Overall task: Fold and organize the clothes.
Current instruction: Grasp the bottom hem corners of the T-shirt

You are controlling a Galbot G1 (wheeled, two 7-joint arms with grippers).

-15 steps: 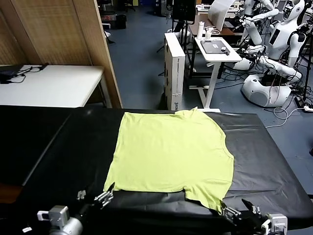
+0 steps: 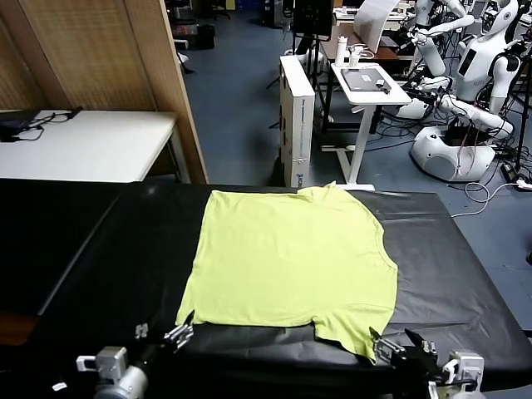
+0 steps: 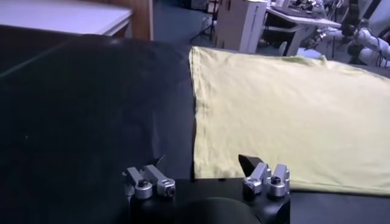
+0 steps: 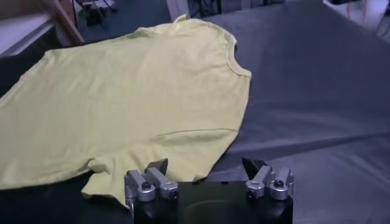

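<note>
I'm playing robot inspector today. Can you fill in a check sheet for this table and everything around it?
Surface: black table, bare apart from the shirt.
Job's things: yellow-green T-shirt spread flat, not yet folded.
Clutter: nothing seen on the black table.
Grippers: left claw open at the shirt's near left corner; right claw open by the near sleeve; both empty.
Cables: white cable on the floor.
Surroundings: white table, cardboard box, parked white robots.

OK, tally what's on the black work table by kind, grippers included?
Lime yellow-green short-sleeved T-shirt, spread flat: 1
Open metal grippers at the near edge: 2, the left gripper and the right gripper
Total: 3
</note>
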